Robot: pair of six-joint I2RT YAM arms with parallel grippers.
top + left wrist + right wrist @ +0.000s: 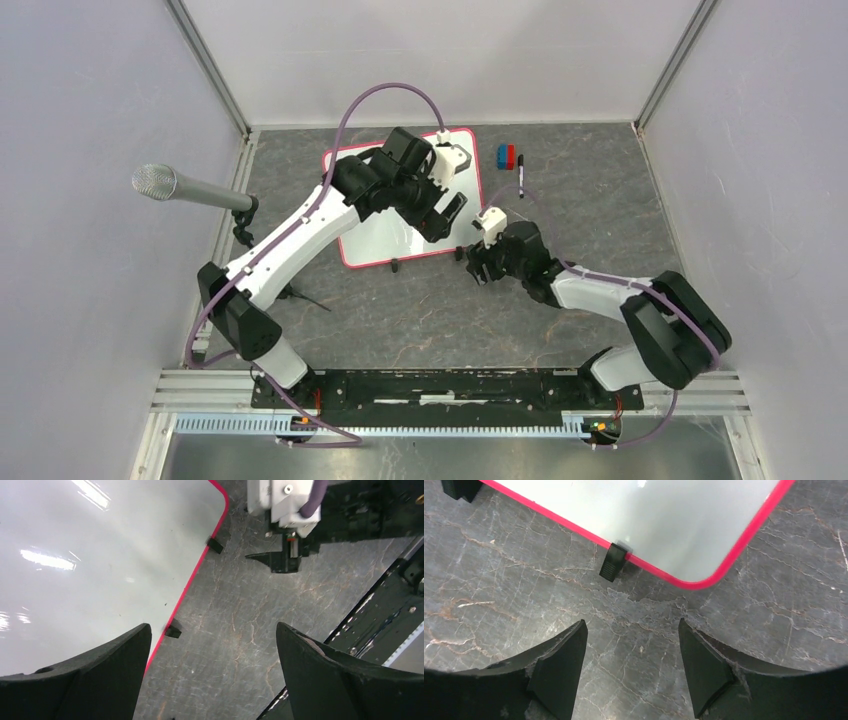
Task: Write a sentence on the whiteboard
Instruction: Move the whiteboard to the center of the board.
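The whiteboard (385, 240) is laid flat on the table (420, 320), slightly left of centre, its clipped long edge nearest the arms; no writing is seen on the parts that show. The left gripper (212, 640) is held spread and empty over the board's near edge. The right gripper (631, 645) is likewise spread and empty just off the near right corner. The marker (520, 176) lies beside the board's right side, but the black clip at the near right corner should probably be gripped first, then the marker mid-barrel, with the board steadied by the other arm.
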